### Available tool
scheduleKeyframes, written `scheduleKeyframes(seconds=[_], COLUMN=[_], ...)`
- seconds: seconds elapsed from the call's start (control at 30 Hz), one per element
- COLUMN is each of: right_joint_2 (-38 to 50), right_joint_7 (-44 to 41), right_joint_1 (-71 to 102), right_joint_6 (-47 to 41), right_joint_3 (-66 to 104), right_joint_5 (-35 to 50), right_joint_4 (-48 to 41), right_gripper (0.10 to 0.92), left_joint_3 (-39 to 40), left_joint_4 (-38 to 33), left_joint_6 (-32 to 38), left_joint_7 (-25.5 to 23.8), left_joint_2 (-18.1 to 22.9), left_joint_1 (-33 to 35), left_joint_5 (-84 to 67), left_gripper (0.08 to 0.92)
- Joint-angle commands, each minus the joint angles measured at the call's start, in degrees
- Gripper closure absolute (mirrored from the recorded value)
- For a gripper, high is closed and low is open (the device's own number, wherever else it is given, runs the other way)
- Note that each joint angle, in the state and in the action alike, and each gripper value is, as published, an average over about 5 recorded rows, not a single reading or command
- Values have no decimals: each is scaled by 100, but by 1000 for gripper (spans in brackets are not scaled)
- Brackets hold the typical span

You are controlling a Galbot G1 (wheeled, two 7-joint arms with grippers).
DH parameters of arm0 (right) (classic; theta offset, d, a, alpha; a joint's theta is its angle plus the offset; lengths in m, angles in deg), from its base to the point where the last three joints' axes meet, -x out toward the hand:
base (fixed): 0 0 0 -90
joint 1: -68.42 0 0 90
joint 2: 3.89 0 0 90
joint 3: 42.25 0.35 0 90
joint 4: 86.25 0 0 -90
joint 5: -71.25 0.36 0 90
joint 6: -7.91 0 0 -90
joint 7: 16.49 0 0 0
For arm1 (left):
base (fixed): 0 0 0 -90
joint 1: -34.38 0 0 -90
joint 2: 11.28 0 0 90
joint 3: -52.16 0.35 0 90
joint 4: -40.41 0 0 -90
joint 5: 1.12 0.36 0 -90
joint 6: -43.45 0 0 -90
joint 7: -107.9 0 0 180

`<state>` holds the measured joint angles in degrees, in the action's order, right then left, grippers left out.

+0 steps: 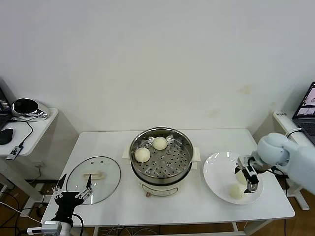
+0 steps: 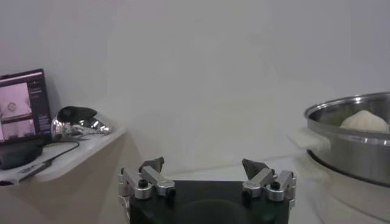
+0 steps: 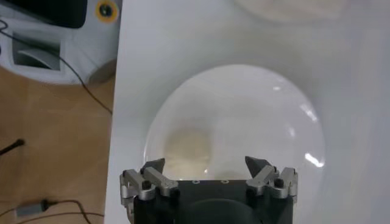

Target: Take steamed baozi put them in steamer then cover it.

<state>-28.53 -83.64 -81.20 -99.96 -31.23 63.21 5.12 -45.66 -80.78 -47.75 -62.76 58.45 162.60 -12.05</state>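
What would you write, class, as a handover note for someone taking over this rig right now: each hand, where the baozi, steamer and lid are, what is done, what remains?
Right hand: open, over the white plate, above the baozi there, holding nothing.
Left hand: open, idle at the table's front left edge, near the glass lid.
Steamer: mid-table, uncovered, with two baozi on its perforated tray.
Plate: two baozi, one partly hidden behind the right hand.
Done: two baozi loaded.
Left: move the plate's two baozi in, then put the lid on.
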Motion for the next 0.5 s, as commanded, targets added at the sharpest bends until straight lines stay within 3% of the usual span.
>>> scheduleKeyframes(seconds=[0.03,0.37,0.5], right_joint_2=[-301,-538,-584], right_joint_7=[88,180,176], right_joint_1=[918,1100,1116], right_joint_6=[204,158,127], right_joint_3=[576,714,741], right_joint_5=[-478,-469,-452], right_joint_4=[-670,-871,-875], right_gripper=[203,208,248], left_joint_3=[2,1,2], left_joint_4=[34,53,48], left_joint_6=[2,3,5], left_joint_7=[1,0,0], left_joint_2=[8,2,6], left_joint_1=[-1,-15,-9], left_joint_5=[10,13,17], left_gripper=[177,177,177])
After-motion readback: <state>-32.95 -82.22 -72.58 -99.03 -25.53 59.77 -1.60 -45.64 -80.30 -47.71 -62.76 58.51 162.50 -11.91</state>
